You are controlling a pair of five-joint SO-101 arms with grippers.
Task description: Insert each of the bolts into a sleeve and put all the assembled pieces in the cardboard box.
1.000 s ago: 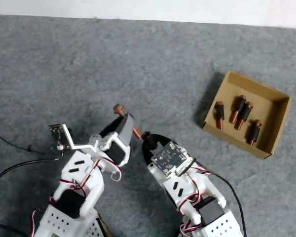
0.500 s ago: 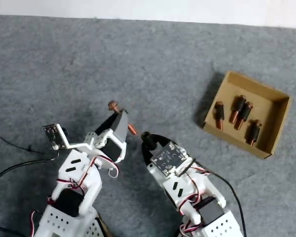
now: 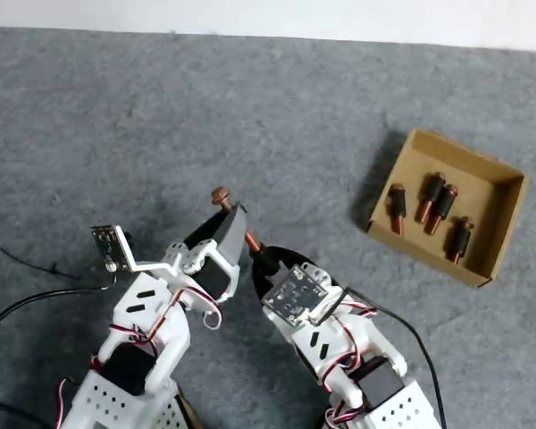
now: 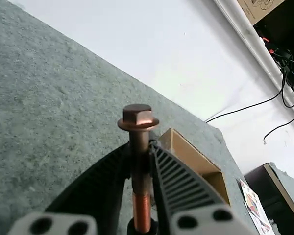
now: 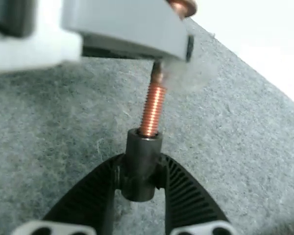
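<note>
The copper-coloured hex-head metal bolt (image 4: 138,147) turns a brighter orange along its threaded end. The matte cylindrical sleeve (image 5: 139,164) and the ribbed plastic fingers (image 5: 186,196) are the same black. The tan cardboard box (image 3: 509,223) holds four black-and-copper pieces (image 3: 439,204). Around the box, the felt table cover (image 3: 161,116) is flecked grey.

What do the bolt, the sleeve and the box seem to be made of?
The bolt: probably metal, copper-coloured, with a shiny hexagonal head and cut thread. The sleeve: matte black, plastic or rubber perhaps; unclear. The box: brown cardboard, with dull folded walls.
</note>
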